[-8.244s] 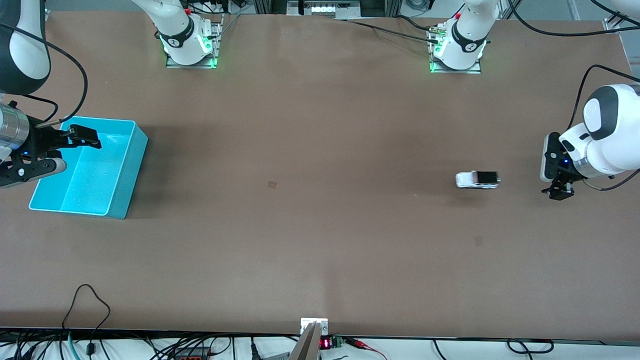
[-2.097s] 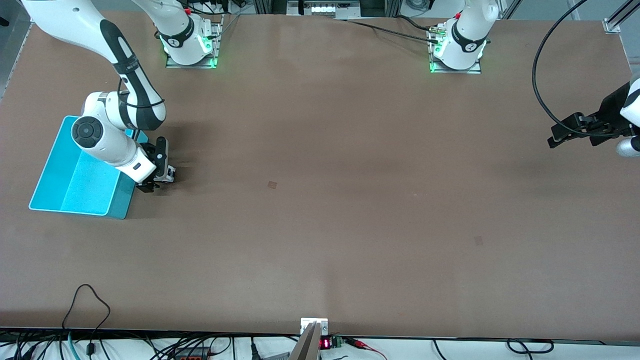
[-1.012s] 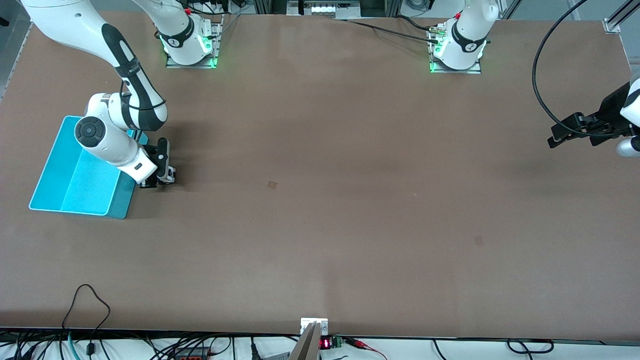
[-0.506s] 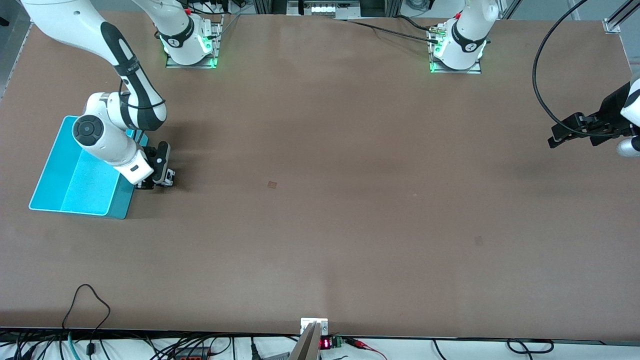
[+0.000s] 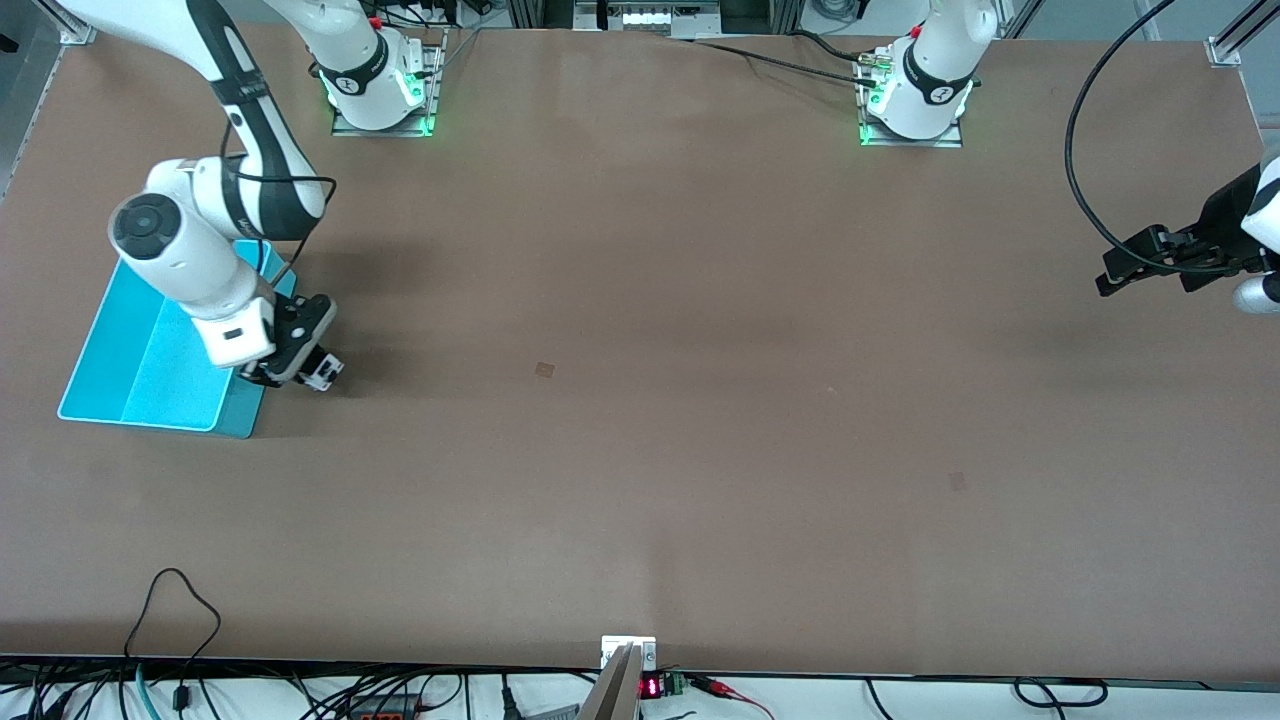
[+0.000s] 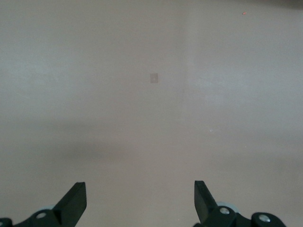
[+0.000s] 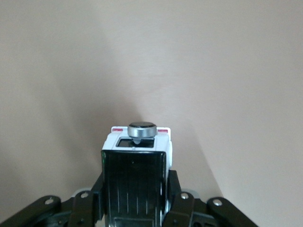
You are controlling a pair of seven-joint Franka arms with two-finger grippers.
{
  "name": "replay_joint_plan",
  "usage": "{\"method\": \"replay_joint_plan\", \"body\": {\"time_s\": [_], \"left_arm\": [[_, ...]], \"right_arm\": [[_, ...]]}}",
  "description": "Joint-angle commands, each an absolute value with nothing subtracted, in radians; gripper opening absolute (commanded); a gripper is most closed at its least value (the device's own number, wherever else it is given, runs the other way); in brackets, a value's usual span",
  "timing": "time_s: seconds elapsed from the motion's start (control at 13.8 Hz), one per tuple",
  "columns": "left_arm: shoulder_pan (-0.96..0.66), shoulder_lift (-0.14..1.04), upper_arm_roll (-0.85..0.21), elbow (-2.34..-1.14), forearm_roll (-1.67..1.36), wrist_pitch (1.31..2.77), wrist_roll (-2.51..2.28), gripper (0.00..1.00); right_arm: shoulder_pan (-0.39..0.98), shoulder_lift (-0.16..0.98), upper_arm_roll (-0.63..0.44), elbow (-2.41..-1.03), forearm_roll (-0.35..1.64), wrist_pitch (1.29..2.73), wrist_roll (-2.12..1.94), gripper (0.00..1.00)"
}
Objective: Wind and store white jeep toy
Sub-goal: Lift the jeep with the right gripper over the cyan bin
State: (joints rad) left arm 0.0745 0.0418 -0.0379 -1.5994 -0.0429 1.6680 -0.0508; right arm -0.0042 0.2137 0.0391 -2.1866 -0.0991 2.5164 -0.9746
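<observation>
Since the earliest frame, the white jeep toy (image 5: pixel 322 368) is found moved from the left arm's end of the table to the right arm's end, where it is held by the right gripper (image 5: pixel 312 369) just beside the turquoise bin (image 5: pixel 105 340), on the side toward the table's middle. Over the last half second the right arm's wrist is seen raised and turned, so that the toy appears lifted off the brown table (image 5: pixel 640 400) and tilted rather than resting on it. In the right wrist view the jeep (image 7: pixel 136 165) is shown pinched by its sides between the right gripper's (image 7: pixel 135 201) fingers, with the black roof panel toward the camera and a small round spare wheel at its end. The toy is not yet over the bin's opening. From this it is judged that the winding step is finished and the storing step is begun; a short carry over the bin wall and a release are what is left.

The left gripper (image 5: pixel 1125 268) is parked over the table's edge at the left arm's end, where it is waiting. In its own wrist view the left gripper's (image 6: pixel 139 201) fingers are seen spread wide with nothing between them, only bare table below. Compared with two seconds ago, its pose is unchanged.
</observation>
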Motion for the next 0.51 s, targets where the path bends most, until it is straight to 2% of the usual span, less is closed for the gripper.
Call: {"method": "replay_joint_plan", "body": {"time_s": [0.0, 0.29, 0.43], "left_arm": [[0.078, 0.020, -0.037, -1.614, -0.046, 1.666, -0.029, 1.00], [0.080, 0.020, -0.037, -1.615, -0.046, 1.664, -0.029, 1.00], [0.080, 0.020, -0.037, -1.615, -0.046, 1.664, -0.029, 1.00]], "right_arm": [[-0.034, 0.128, 0.052, -2.168, -0.098, 2.384, -0.722, 0.00], [-0.072, 0.057, 0.048, -2.161, -0.098, 2.263, -0.500, 0.00], [-0.092, 0.051, 0.011, -2.161, -0.098, 2.212, -0.453, 0.01]]}}
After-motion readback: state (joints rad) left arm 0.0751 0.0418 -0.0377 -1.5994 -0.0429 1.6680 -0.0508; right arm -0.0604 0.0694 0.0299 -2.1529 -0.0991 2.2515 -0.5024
